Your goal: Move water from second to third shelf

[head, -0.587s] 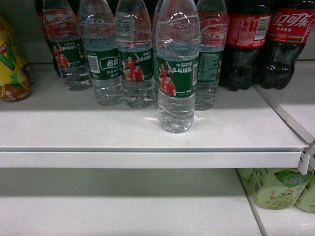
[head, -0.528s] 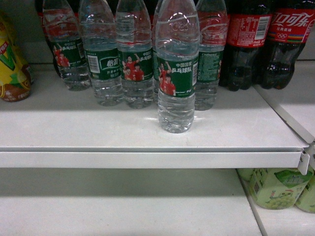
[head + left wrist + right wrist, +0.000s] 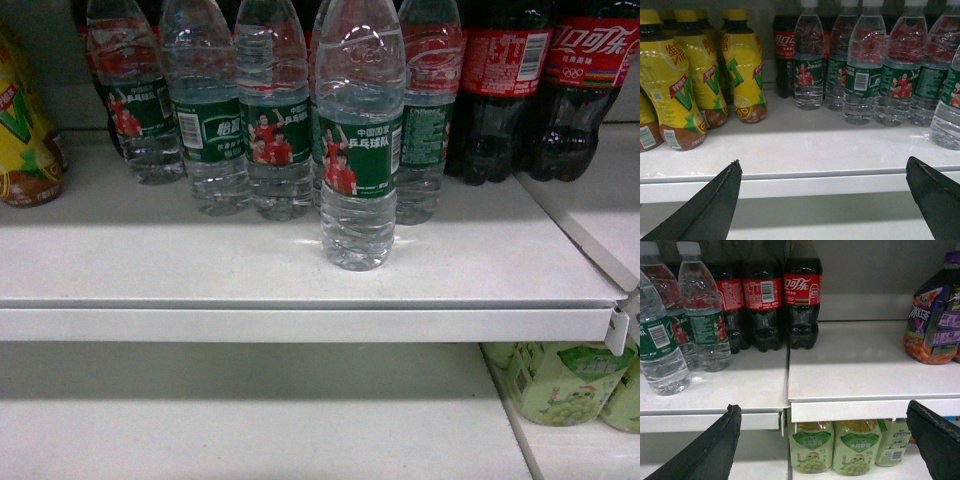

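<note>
Water upright, seemingly untouched, on shelf

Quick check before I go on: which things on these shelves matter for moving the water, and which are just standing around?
Job:
front water bottle
shelf it stands on
lower shelf
left gripper, open
right gripper, open

Just standing there:
other water bottles
cola bottles
yellow tea bottles
green drinks
purple bottle

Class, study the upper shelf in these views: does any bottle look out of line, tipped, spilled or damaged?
One water bottle stands alone, upright, forward of the row of water bottles, nearer the shelf edge. Nothing looks tipped, spilled or damaged.
</note>
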Tool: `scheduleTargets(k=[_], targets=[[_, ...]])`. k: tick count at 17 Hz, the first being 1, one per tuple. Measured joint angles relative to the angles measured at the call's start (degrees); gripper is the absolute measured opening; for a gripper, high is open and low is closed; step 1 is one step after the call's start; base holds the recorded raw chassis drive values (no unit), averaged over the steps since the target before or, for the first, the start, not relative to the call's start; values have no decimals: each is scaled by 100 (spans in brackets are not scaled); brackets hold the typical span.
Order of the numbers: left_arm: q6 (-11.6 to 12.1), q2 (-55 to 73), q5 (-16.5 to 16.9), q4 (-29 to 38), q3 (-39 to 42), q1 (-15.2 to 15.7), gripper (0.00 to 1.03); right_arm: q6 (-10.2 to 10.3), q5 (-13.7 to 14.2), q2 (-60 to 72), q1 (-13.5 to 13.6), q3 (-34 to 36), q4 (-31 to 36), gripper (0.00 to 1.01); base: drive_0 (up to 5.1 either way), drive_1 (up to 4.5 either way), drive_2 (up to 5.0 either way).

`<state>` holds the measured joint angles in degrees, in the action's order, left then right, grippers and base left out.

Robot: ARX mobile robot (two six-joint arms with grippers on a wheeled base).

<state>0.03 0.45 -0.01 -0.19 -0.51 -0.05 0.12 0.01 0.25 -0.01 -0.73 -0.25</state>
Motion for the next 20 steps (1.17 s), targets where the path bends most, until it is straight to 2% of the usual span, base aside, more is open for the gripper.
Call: scheduleTargets(k=[19,20], targets=[[0,0,0,0,0,0,98,0,0,0,0,0,0,98,0,0,0],[0,0,0,0,0,0,98,90,105,63,7,-76,-341,98,0,0,0]])
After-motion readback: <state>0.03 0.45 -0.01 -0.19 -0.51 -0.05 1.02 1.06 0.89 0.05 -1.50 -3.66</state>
